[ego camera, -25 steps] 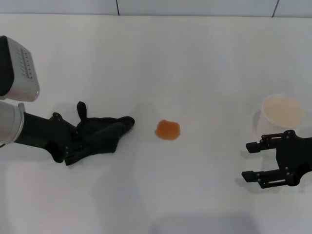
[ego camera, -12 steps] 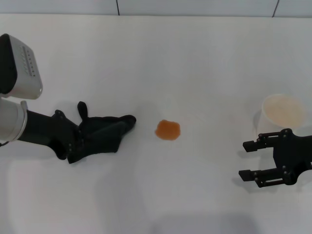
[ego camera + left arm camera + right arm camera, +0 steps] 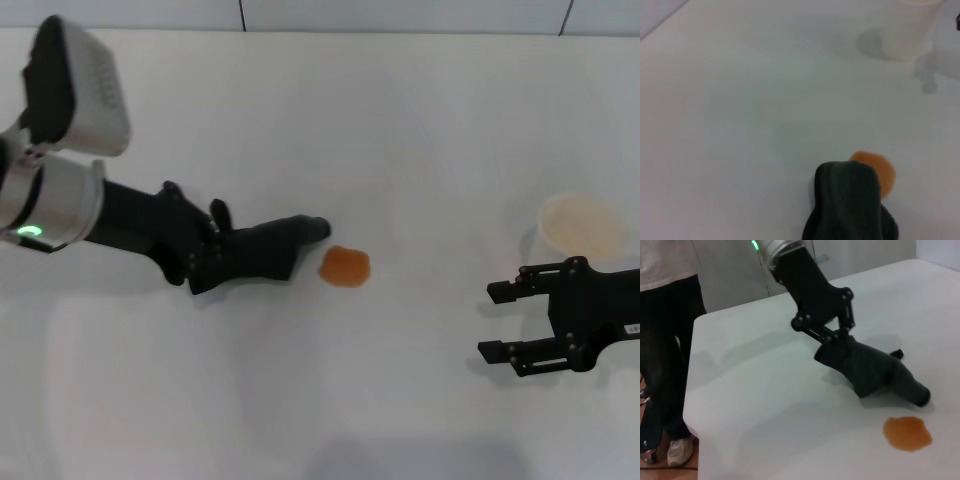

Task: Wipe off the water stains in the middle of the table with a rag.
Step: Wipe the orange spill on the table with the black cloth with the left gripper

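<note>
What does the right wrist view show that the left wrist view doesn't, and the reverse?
Only the right wrist view shows the left pincer gripping the dark rag, its arm behind it, and a person standing beyond the table edge. Only the left wrist view shows the white cup far across the table. Both show the rag's tip close to the orange water stains, with a narrow gap in the right wrist view.

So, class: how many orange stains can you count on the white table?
1. The water stains are a single orange blotch mid-table, just beyond the tip of the dark rag that the left hand holds.
</note>
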You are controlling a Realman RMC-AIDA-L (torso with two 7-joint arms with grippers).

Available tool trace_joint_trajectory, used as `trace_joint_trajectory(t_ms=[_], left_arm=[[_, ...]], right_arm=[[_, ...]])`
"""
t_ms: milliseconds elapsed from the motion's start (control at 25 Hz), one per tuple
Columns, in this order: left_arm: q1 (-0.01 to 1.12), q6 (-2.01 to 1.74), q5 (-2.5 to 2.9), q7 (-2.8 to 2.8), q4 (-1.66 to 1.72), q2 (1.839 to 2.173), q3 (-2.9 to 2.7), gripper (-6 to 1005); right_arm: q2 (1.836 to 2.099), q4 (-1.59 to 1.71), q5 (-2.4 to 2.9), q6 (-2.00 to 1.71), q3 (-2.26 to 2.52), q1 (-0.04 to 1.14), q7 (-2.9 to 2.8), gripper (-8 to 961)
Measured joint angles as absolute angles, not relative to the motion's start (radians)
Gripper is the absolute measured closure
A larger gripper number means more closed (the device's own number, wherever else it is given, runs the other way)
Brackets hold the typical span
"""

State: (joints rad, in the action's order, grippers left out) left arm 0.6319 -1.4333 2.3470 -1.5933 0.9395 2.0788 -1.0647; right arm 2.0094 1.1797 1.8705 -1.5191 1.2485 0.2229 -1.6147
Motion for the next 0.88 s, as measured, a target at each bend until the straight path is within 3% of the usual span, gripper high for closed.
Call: trace_joint_trajectory(t_ms=[880], left_arm=[[0.942, -1.112, 2.324, -1.605, 0.544, 2.088, -1.218, 943]], right_arm=[[2.011, 1.181, 1.826, -1.428, 1.376, 0.255, -1.612, 239]])
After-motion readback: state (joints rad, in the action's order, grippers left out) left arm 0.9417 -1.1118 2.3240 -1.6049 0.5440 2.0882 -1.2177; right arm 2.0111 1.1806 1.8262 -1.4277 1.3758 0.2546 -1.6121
